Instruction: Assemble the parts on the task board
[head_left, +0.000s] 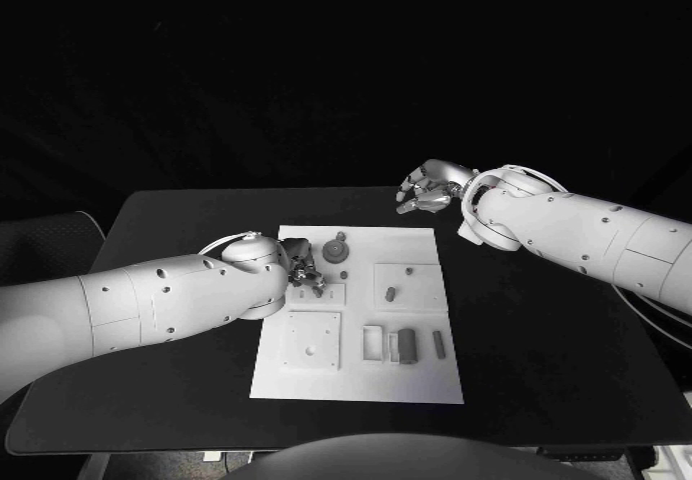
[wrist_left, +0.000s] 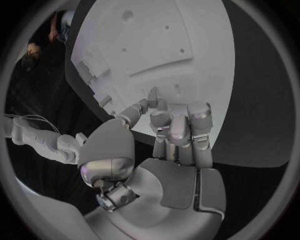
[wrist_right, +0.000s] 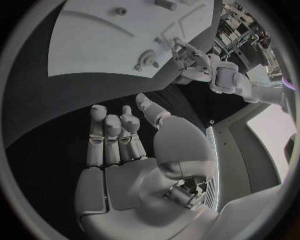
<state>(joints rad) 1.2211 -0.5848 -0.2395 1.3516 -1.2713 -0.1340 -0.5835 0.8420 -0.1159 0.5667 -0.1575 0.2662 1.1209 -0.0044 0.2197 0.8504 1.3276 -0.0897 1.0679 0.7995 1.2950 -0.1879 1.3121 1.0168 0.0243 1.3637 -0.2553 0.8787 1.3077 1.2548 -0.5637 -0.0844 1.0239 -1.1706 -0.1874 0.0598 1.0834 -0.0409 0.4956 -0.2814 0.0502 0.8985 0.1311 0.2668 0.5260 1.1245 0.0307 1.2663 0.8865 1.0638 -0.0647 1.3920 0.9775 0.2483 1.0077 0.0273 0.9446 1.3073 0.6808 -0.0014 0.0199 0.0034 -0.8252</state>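
Fingers (wrist_left: 178, 125) of left hand (head_left: 303, 272) curling over board (head_left: 418, 245), grip contents unclear; right hand (head_left: 430, 188) hovering open, empty. Pls be seating part (head_left: 335, 249) slowly, square.

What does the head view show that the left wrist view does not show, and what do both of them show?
Head view alone: the right hand, held open over the black table beyond the task board's far right corner, and the small grey parts near the board's far edge. Left wrist view alone: the left hand's palm side, its fingers curled down to the board. Both: the white task board and the left hand on it.
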